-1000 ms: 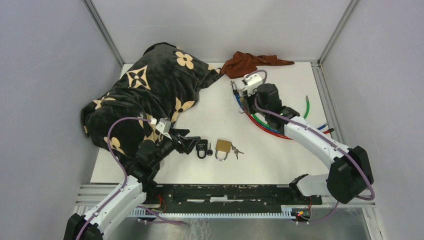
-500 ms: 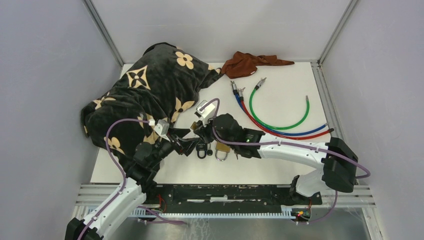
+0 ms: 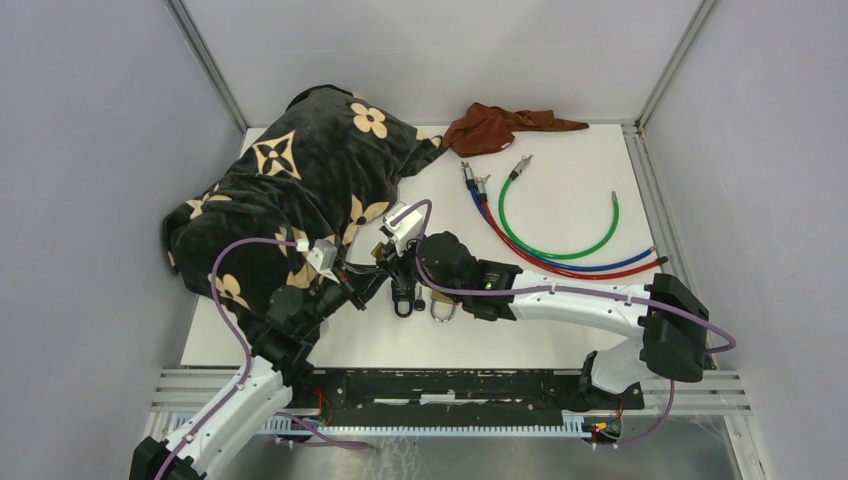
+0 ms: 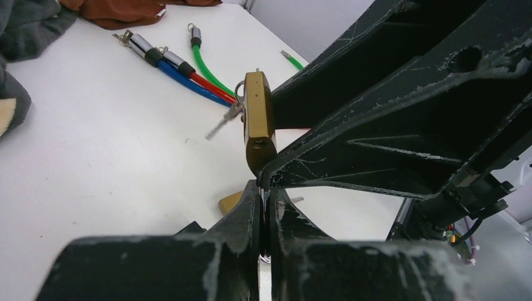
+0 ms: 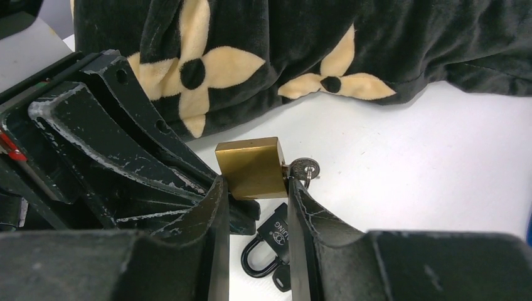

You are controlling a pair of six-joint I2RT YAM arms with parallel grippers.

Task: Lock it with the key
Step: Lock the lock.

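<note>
A brass padlock (image 5: 251, 168) hangs above the table with a silver key (image 5: 304, 168) stuck in its end and a second key dangling from the ring. My right gripper (image 5: 254, 185) is shut on its body, one finger on each end. My left gripper (image 4: 265, 188) is shut at the padlock's other end, and a sliver of silver shackle shows between its fingers. In the left wrist view the padlock (image 4: 257, 119) appears edge-on with the keys (image 4: 223, 122) beyond it. From above, both grippers meet at the padlock (image 3: 384, 250).
A black padlock (image 3: 403, 298) with a black key lies on the table just below the grippers, and another brass padlock (image 3: 443, 308) lies partly under the right arm. A black flowered blanket (image 3: 300, 180) fills the left. A brown cloth (image 3: 500, 125) and coloured cables (image 3: 560, 240) lie at the back right.
The right arm swung from the back right over to the left gripper, bringing the brass padlock. The left gripper, open half a second ago, has shut on the padlock's shackle end.
</note>
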